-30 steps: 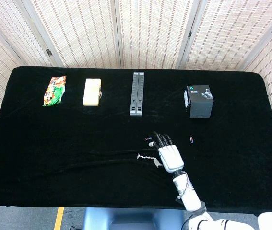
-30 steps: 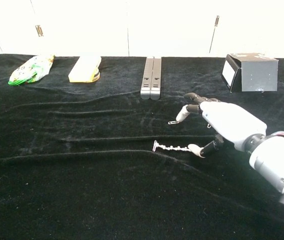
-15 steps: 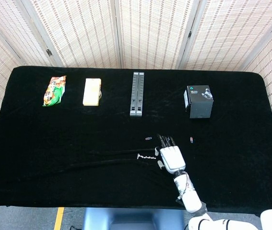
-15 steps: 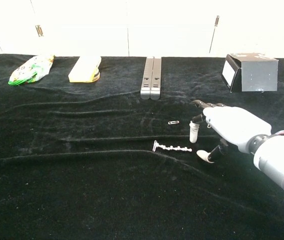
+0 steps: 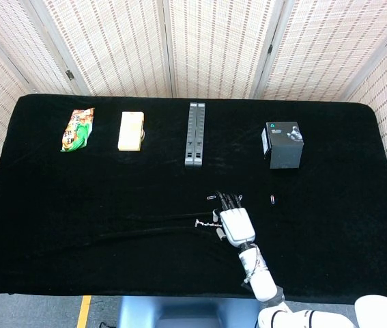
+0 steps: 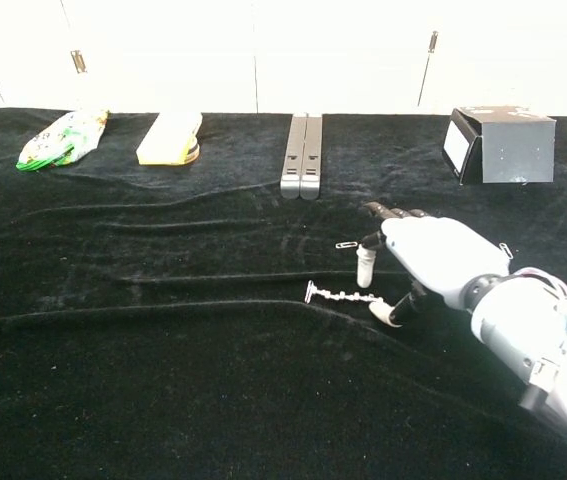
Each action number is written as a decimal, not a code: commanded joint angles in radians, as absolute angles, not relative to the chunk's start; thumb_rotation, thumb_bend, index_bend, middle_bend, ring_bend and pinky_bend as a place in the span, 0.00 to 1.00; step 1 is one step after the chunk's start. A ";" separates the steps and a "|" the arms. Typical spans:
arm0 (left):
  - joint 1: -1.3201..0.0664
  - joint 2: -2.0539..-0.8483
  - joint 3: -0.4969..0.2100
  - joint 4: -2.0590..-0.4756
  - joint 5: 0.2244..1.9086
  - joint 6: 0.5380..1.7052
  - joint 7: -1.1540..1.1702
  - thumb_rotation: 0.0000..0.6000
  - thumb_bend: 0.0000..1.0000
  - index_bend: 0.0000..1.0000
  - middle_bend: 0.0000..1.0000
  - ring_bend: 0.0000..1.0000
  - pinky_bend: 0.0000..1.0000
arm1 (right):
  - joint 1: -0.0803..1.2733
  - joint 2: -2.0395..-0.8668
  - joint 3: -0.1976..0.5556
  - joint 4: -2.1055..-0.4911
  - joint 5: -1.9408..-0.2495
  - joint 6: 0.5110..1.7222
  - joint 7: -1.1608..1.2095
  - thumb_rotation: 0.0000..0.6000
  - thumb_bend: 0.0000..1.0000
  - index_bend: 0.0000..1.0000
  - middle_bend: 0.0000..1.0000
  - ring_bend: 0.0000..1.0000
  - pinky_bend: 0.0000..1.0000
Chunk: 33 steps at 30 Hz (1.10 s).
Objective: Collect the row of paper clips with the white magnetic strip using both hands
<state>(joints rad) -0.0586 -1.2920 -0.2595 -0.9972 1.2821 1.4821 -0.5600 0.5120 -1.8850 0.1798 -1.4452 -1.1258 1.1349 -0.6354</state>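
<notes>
Since half a second ago, the right hand (image 5: 235,223) has shifted to the left over the black cloth (image 5: 111,198) and now reaches the right end of the strip with clips (image 5: 207,221).

Only this one hand shows; the left hand is in neither view. In the head view the strip is very small, and I cannot tell the white strip apart from the clips on it. Whether the thumb really touches the strip is also not clear.

In the chest view the strip with clips (image 6: 338,295) lies at about 9 o'clock from the right hand (image 6: 413,262), just beside the thumb tip. It looks like a thin, pale, bumpy rod lying flat, with a small crossbar at its left end. The hand holds nothing; its fingers (image 6: 366,266) are spread and bent downward, tips close to the cloth.

One loose paper clip (image 6: 346,244) lies at 12 o'clock from the strip, near the fingertips. Another clip (image 5: 273,199) lies at 2 o'clock from the hand in the head view.
</notes>
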 commanded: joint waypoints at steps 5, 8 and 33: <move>-0.055 -1.291 -0.262 -0.984 1.281 1.481 -0.580 1.00 0.33 0.42 0.26 0.10 0.02 | 0.532 -1.905 0.188 -1.417 -1.114 1.122 -0.620 1.00 0.36 0.48 0.01 0.00 0.00; -0.055 -1.293 -0.261 -0.983 1.285 1.484 -0.583 1.00 0.34 0.42 0.24 0.09 0.02 | 0.541 -1.913 0.193 -1.403 -1.108 1.117 -0.617 1.00 0.36 0.48 0.01 0.00 0.00; -0.050 -1.292 -0.267 -0.966 1.280 1.475 -0.625 1.00 0.42 0.41 0.23 0.08 0.01 | 0.583 -1.943 0.206 -1.337 -1.068 1.106 -0.618 1.00 0.41 0.63 0.08 0.02 0.00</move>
